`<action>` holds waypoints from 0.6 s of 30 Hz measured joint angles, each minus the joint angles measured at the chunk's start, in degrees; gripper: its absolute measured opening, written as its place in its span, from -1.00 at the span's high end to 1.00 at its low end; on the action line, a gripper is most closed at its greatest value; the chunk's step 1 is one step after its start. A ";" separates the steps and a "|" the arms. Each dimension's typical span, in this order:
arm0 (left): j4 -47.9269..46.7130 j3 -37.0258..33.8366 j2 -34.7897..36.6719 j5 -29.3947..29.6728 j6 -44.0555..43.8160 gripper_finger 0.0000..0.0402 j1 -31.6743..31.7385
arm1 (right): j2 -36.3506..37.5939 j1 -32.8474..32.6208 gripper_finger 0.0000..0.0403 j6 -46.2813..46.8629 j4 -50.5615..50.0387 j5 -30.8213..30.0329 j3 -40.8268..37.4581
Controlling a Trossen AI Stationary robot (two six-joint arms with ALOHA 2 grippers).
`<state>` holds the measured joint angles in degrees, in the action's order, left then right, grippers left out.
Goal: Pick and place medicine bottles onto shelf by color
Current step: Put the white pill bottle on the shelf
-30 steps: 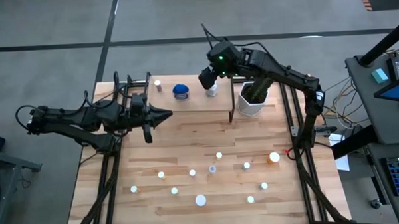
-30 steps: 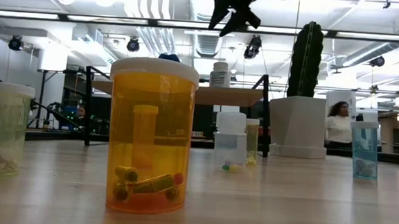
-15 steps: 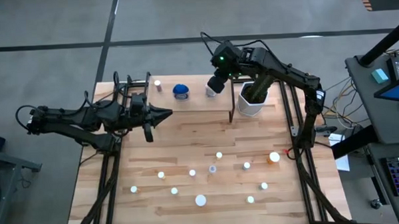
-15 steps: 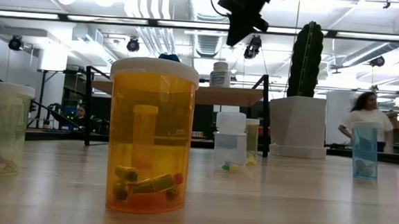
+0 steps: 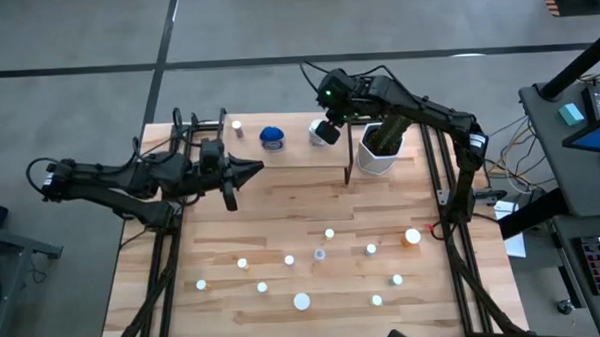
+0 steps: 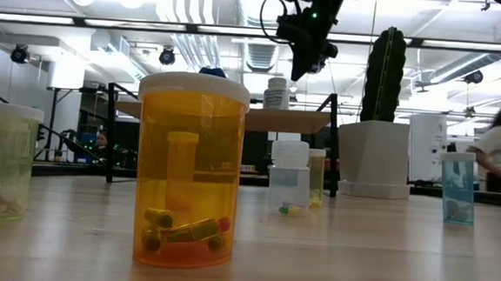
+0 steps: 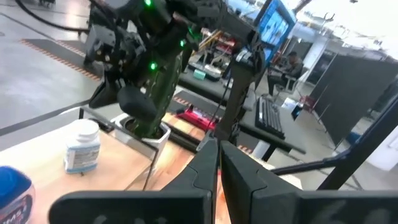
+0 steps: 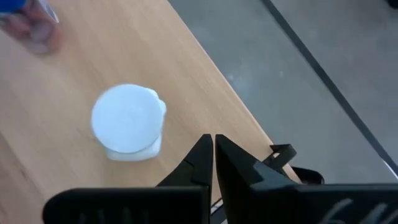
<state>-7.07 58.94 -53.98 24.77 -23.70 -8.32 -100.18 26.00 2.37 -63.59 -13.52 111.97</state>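
You have a slatted wooden tabletop [image 5: 281, 204] on black frame legs. On its front half stand scattered small bottles, caps showing white from above [image 5: 302, 302]. In the low view the nearest is a large amber bottle [image 6: 189, 172] with capsules inside, a pale green one [image 6: 5, 162] at the far side, a clear one [image 6: 288, 178] behind, a blue-tinted one [image 6: 458, 188] opposite. A white cactus pot [image 5: 378, 158] stands at the back. The shelf [image 5: 279, 149] carries a blue bottle [image 5: 271, 137], a white bottle [image 5: 322, 134], and one small bottle [image 5: 238, 128].
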 joint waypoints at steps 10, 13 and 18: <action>0.50 -0.12 -0.70 0.00 0.02 1.00 -0.01 | 0.00 0.28 0.96 -0.02 0.02 0.26 -2.18; 0.70 -0.02 -0.72 0.00 0.00 1.00 0.00 | 0.00 0.30 0.96 -0.02 0.02 0.44 -2.66; 0.60 -0.03 -0.79 0.00 0.00 1.00 0.00 | 0.00 0.30 0.96 0.58 0.01 4.42 -2.89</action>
<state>-6.47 58.91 -54.76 24.77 -23.70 -8.32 -100.18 26.30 2.95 -63.58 -9.10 109.08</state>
